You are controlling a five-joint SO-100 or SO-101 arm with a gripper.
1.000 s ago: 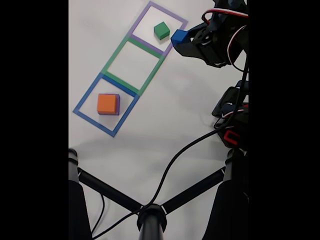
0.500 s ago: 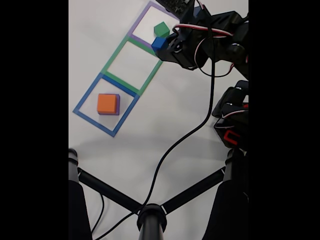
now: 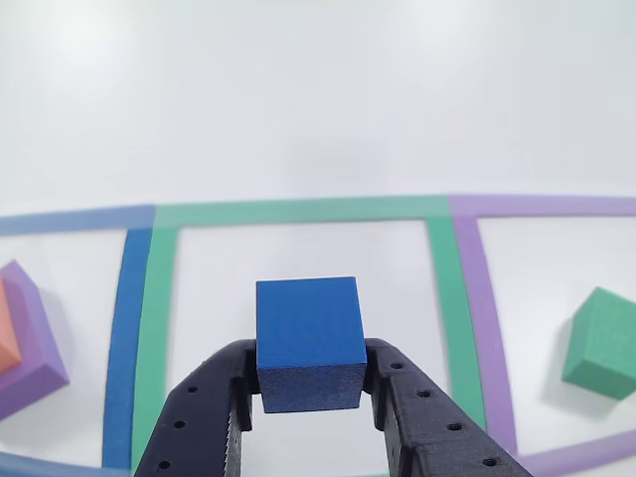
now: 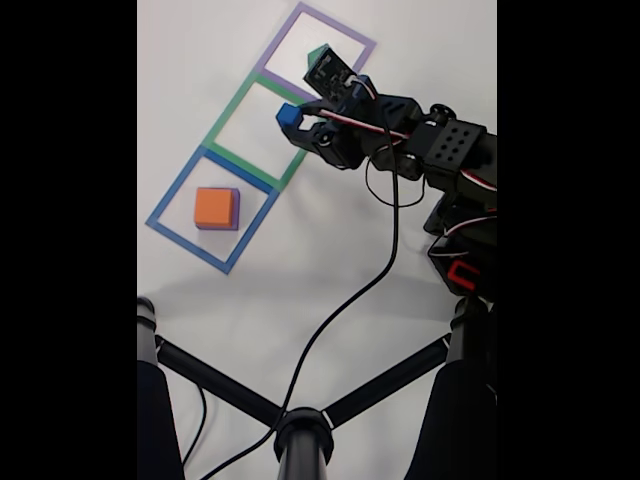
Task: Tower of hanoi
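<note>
My gripper (image 3: 309,383) (image 4: 297,123) is shut on the small blue cube (image 3: 308,342) (image 4: 290,116) and holds it above the green tape square (image 3: 298,211) (image 4: 228,105). The green block (image 3: 601,343) (image 4: 319,50) sits inside the purple tape square (image 4: 350,38), partly hidden by my wrist in the fixed view. In the blue tape square (image 4: 175,195) the salmon-orange block (image 4: 213,207) (image 3: 6,333) rests on the flat purple block (image 3: 30,343), whose edge just shows under it.
The table is white. My arm's base and cables (image 4: 465,250) stand at the right in the fixed view, and a black stand (image 4: 300,435) with its legs crosses the bottom.
My gripper has carried the blue cube from beside the purple tape square down and left to above the green tape square. The other blocks have not moved.
</note>
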